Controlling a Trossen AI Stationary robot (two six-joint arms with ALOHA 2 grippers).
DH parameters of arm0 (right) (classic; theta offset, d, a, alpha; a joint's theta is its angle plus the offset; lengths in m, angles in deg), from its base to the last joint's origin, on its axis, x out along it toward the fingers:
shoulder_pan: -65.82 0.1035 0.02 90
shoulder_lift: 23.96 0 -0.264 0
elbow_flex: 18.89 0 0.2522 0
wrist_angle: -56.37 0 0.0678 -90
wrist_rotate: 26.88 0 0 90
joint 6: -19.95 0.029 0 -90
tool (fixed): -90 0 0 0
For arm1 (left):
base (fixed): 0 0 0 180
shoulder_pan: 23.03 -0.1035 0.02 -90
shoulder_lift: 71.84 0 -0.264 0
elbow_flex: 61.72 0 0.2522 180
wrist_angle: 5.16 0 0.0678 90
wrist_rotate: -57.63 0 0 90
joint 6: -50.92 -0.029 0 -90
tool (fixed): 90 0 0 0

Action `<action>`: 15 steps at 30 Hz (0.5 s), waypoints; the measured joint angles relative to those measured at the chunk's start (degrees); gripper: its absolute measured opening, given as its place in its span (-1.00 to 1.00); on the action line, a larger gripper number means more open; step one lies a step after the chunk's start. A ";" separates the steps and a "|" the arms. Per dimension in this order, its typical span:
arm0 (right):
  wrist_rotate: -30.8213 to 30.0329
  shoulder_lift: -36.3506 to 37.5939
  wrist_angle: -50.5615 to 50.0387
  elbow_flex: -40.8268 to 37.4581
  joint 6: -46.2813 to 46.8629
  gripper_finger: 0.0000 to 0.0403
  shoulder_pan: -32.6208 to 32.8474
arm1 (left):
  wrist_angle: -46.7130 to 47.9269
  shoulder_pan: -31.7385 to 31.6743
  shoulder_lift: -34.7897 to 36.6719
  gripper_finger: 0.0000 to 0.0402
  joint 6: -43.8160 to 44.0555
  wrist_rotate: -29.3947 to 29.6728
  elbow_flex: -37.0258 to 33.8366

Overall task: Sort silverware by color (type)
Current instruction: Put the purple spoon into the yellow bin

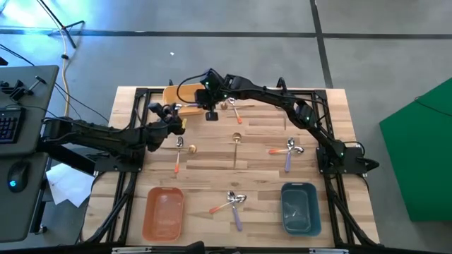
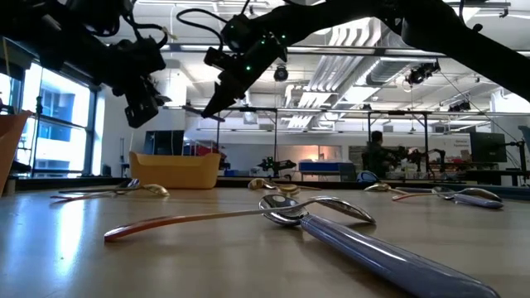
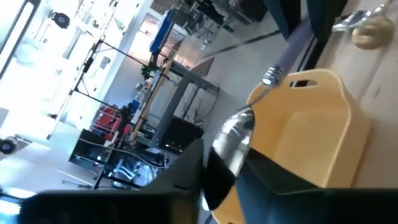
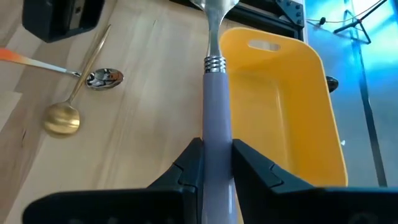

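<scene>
My right gripper (image 4: pixel 216 163) pinching a lavender-handled silver spoon (image 4: pixel 216 118), bowl pointing outward beside the yellow plastic bin (image 4: pixel 292 106), gold spoon (image 4: pixel 68 106) nearby on the table, my left gripper closing on the silver spoon's bowl

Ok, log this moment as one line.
right tool: shut on lavender spoon, beside yellow bin | left tool: near bin, closing on lavender spoon's bowl | other spoons: on table

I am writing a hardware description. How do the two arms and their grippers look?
Both arms are dark, almost black, with jointed segments. The right arm shows small green lights and black cables near its wrist. The right gripper has two flat, tapering black fingers. The left gripper looks equally dark and blocky.
</scene>
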 joint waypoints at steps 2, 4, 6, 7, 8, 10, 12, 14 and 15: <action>-0.43 0.00 0.28 0.00 -0.02 -0.77 0.02 | -0.41 -0.47 0.12 -0.87 -0.62 -0.24 0.06; -0.80 0.04 0.49 0.00 0.00 -0.77 -0.10 | 0.25 -1.27 -0.08 -0.95 -0.62 -0.94 0.00; -1.41 0.07 0.58 0.00 0.07 -0.77 -0.12 | 0.03 -2.26 -0.01 -0.96 -0.27 -2.29 0.00; -1.82 0.09 0.58 0.00 0.43 -0.77 -0.09 | 0.03 -2.71 -0.01 -0.96 -0.05 -2.89 0.00; -1.95 0.08 0.58 0.00 0.95 -0.77 -0.09 | 0.03 -3.15 0.00 -0.96 0.13 -3.40 0.00; -1.97 0.08 0.64 0.00 2.10 -0.77 -0.20 | -0.03 -3.96 0.00 -0.97 0.22 -4.25 0.00; -1.93 0.07 0.71 0.00 2.89 -0.74 -0.38 | -0.08 -4.62 0.01 -0.98 0.40 -5.16 0.00; -1.94 0.07 0.98 0.00 3.17 -0.67 -0.46 | -0.21 -5.11 0.01 -0.98 0.41 -5.65 0.00; -2.11 0.29 0.91 0.00 3.19 -0.62 -0.46 | -0.28 -5.33 0.01 -0.98 0.45 -5.93 0.00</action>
